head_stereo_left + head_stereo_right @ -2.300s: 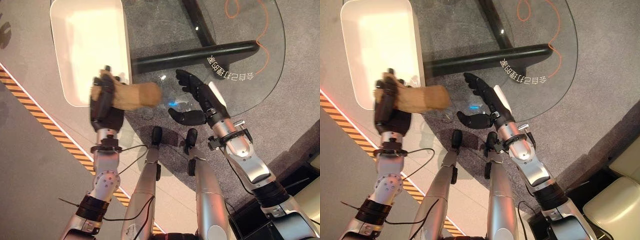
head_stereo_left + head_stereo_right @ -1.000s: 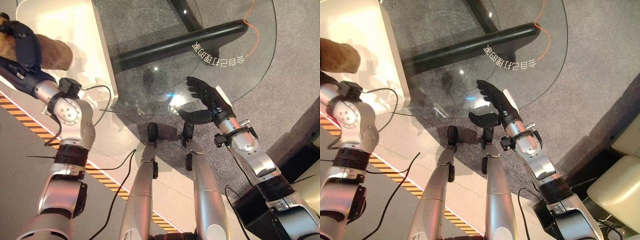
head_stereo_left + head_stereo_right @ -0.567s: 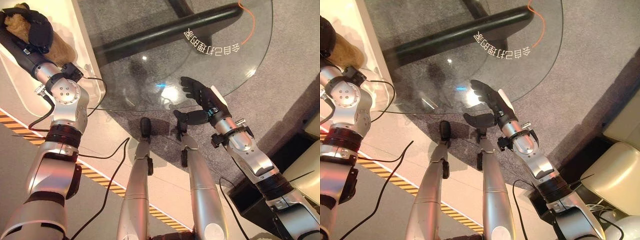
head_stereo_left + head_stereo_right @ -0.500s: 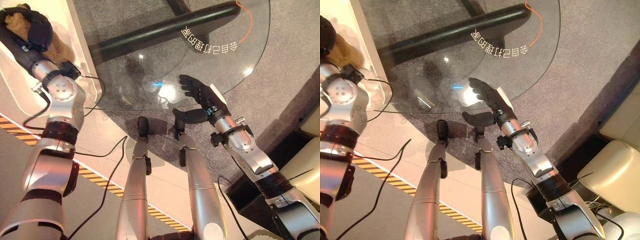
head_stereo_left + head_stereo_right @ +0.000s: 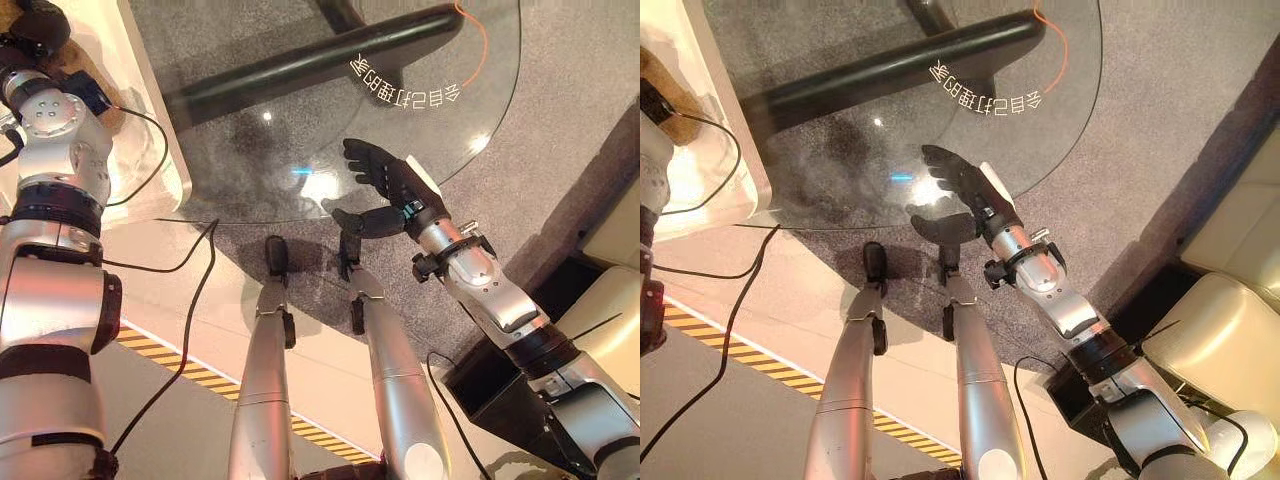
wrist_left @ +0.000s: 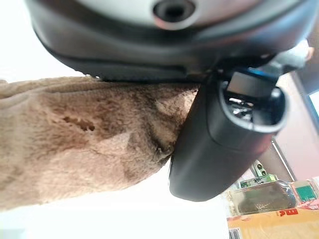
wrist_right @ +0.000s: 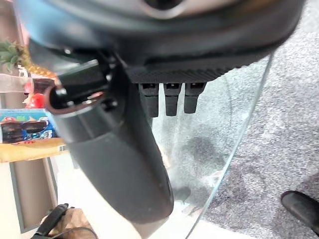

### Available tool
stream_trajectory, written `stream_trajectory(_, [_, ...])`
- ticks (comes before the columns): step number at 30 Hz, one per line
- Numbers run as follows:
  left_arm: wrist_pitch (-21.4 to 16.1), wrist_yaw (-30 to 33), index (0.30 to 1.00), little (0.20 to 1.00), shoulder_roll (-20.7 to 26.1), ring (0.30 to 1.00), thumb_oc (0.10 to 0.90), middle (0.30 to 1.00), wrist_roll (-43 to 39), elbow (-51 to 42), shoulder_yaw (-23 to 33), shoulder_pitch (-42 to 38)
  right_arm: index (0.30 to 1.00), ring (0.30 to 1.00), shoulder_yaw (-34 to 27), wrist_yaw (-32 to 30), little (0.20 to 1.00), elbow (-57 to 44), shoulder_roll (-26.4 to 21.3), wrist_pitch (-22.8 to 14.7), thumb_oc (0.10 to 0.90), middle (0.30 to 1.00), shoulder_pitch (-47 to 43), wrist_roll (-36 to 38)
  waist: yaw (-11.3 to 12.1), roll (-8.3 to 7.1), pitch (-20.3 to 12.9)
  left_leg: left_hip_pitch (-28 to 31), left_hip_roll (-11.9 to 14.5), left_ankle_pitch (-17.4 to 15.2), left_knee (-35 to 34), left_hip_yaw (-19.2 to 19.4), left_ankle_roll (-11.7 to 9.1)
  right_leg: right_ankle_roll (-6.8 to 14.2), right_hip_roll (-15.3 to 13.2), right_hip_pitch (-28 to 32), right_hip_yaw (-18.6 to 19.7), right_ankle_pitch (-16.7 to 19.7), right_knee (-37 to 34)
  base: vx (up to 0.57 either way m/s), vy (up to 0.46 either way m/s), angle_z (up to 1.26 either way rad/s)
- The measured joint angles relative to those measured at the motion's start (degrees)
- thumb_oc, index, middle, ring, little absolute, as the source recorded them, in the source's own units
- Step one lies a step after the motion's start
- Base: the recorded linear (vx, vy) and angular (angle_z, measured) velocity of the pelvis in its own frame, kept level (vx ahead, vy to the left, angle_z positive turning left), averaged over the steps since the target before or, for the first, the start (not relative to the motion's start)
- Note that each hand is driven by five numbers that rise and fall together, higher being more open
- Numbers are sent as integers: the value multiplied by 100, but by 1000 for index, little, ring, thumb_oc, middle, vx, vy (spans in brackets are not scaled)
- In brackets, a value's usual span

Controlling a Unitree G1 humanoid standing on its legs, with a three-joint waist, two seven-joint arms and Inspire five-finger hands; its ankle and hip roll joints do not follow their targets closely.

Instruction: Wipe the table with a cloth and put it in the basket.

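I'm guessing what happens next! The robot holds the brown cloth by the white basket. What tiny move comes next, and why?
Probably open the left hand and let go. Its thumb pinches the cloth, and the arm reaches over the white basket, so the cloth should drop in.

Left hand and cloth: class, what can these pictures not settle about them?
- Left hand: cut by the left eye view's top corner, so its fingers go unseen there.
- Cloth: the left wrist view shows it against the thumb; its far end runs off the edge.
- Basket: its bottom lies behind the arm and the edge.
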Motion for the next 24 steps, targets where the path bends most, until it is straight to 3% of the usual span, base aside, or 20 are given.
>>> stream_trajectory(9, [50,10,900,900,0,900,800,900,-194,75,0,45,900,900,0,-46,900,-7,2,12,800,900,34,1,-12,-75,-9,13,-2,-12,77,-6,17,20,-2,61,-14,28,-4,-1,-17,0])
stream_trajectory(20, [25,40,900,900,25,900,800,900,-191,-268,100,659,900,900,-28,-53,900,-302,25,77,800,900,348,-20,30,-172,-1,342,-2,-27,-16,-48,-9,20,-11,372,-34,27,-44,-1,-33,1])
stream_trajectory(24, [-157,244,900,900,32,900,800,900,-191,-426,114,864,900,900,-30,-106,900,-362,30,86,800,900,550,-26,38,-178,-3,523,-2,-12,-107,-60,3,18,-12,576,-91,28,-158,-9,-46,5])
